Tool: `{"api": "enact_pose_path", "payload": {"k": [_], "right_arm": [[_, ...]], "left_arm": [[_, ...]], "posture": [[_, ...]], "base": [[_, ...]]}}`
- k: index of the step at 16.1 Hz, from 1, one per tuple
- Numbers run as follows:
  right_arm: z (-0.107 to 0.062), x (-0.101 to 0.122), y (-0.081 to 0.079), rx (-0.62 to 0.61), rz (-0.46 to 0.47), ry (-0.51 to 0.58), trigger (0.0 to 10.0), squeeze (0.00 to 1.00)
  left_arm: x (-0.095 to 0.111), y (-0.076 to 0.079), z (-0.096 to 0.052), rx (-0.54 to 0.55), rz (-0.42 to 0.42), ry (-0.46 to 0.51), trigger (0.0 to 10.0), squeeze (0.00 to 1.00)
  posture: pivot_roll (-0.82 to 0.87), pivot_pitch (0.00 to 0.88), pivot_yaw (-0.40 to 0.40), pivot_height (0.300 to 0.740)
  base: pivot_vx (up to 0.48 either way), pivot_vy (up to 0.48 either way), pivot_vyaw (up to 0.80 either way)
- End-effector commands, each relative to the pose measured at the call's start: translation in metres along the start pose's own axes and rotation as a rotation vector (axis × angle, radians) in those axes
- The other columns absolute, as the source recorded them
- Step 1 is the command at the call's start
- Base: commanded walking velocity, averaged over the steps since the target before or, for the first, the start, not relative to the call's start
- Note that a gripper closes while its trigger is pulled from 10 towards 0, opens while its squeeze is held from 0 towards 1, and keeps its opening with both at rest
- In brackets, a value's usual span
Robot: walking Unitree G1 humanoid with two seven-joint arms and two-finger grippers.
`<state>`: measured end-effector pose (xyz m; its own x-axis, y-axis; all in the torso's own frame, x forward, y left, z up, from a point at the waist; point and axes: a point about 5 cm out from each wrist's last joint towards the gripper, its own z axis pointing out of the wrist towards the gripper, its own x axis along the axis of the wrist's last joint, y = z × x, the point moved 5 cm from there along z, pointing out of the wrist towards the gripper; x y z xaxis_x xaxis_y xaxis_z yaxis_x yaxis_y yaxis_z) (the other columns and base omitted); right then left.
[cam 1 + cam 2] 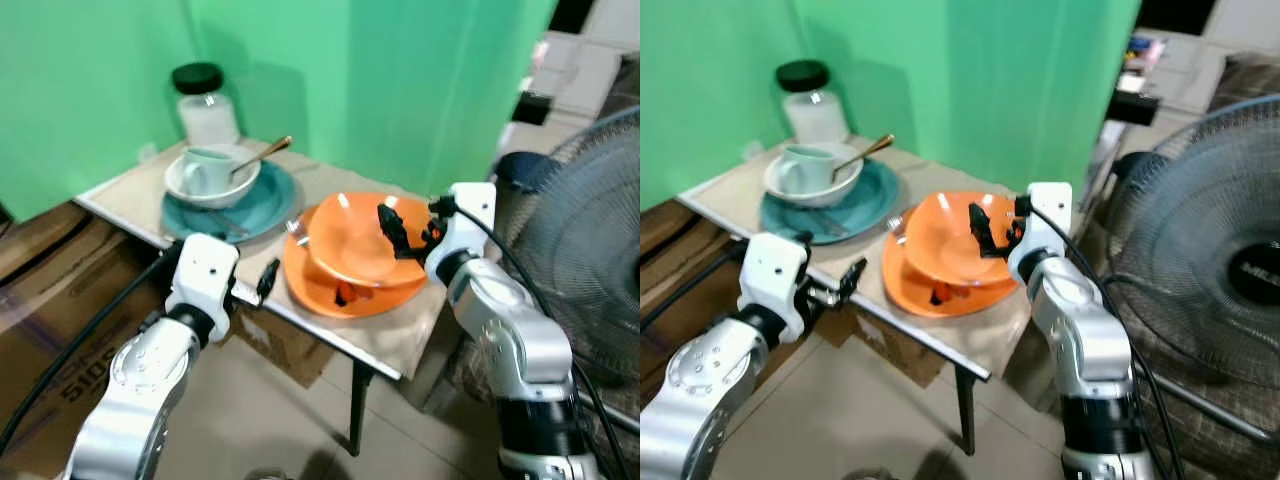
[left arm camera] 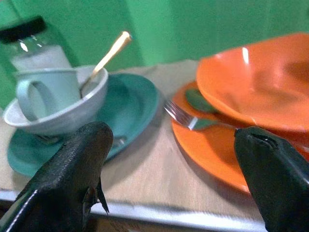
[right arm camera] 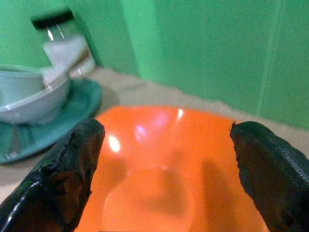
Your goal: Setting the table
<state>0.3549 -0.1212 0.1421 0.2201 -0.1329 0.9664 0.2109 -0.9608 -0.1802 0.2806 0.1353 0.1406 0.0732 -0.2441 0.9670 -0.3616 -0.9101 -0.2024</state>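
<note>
Grippers both spread wide — right gripper (image 1: 392,228) over orange bowl (image 1: 362,240), left gripper (image 1: 262,283) at table (image 1: 392,340) edge

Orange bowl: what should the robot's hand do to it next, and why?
Probably lower the right hand a little and close it on the orange bowl. Its fingers are open just above the bowl, which sits tilted on the orange plate, so it isn't held.

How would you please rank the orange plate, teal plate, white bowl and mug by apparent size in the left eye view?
1. orange plate and teal plate: they look about equal, so unranked.
2. white bowl.
3. mug, inside that bowl.
</note>
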Motion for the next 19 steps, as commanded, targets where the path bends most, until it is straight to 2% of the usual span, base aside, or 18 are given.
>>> {"api": "enact_pose_path", "payload": {"k": [1,3,4,6,7,9,11,12,13,14,17,19], "right_arm": [[0.002,-0.009,0.015,-0.058,0.019,-0.054,10.0,0.00],[0.004,-0.017,0.032,-0.141,0.057,-0.104,10.0,0.00],[0.002,-0.018,0.043,-0.205,0.048,-0.135,10.0,0.00],[0.001,-0.016,0.046,-0.224,0.079,-0.148,10.0,0.00],[0.001,-0.017,0.046,-0.221,0.091,-0.151,10.0,0.00],[0.002,-0.027,0.034,-0.158,0.250,-0.226,10.0,0.00],[0.003,-0.030,0.018,-0.075,0.396,-0.241,10.0,0.00],[0.003,-0.030,0.017,-0.075,0.456,-0.231,4.0,0.00],[0.004,-0.030,0.018,-0.076,0.475,-0.229,4.0,0.00],[0.004,-0.029,0.018,-0.076,0.513,-0.228,0.0,0.00],[0.004,-0.030,0.016,-0.067,0.530,-0.239,0.0,0.00],[0.004,-0.038,0.014,-0.073,0.565,-0.273,0.0,0.00]], "left_arm": [[0.002,0.014,-0.004,-0.096,0.005,0.000,10.0,0.00],[0.001,0.028,-0.008,-0.189,-0.032,-0.007,10.0,0.00],[0.002,0.036,-0.012,-0.250,-0.077,-0.005,10.0,0.00],[0.005,0.044,-0.018,-0.322,-0.109,0.004,10.0,0.00],[0.006,0.045,-0.018,-0.331,-0.116,0.004,10.0,0.00],[0.007,0.052,-0.023,-0.403,-0.152,-0.006,10.0,0.00],[0.004,0.052,-0.025,-0.423,-0.136,-0.033,10.0,0.00],[0.004,0.050,-0.025,-0.422,-0.127,-0.038,10.0,0.00],[0.004,0.049,-0.026,-0.421,-0.126,-0.038,10.0,0.00],[0.004,0.044,-0.025,-0.416,-0.127,-0.037,10.0,0.00],[0.004,0.042,-0.025,-0.417,-0.124,-0.040,10.0,0.00],[0.004,0.041,-0.025,-0.415,-0.120,-0.042,10.0,0.00]], "posture": [[0.15,0.000,0.039,0.740],[0.15,0.000,0.038,0.740],[0.15,0.000,0.038,0.740],[0.14,0.000,0.039,0.740],[0.14,0.000,0.039,0.740],[0.14,0.000,0.043,0.740],[0.15,0.000,0.043,0.740],[0.15,0.000,0.043,0.740],[0.15,0.000,0.043,0.740],[0.15,0.000,0.043,0.740],[0.15,0.000,0.045,0.740],[0.15,0.000,0.044,0.740]], "base": [[0.000,0.000,0.00],[0.000,0.000,0.00],[0.000,0.000,0.00],[0.000,0.000,0.00],[0.000,0.000,0.00],[0.000,0.000,0.00],[0.000,0.000,0.00],[0.000,0.000,0.00],[0.000,0.000,0.00],[0.000,0.000,0.00],[0.000,0.000,0.00],[0.000,0.000,0.00]]}}
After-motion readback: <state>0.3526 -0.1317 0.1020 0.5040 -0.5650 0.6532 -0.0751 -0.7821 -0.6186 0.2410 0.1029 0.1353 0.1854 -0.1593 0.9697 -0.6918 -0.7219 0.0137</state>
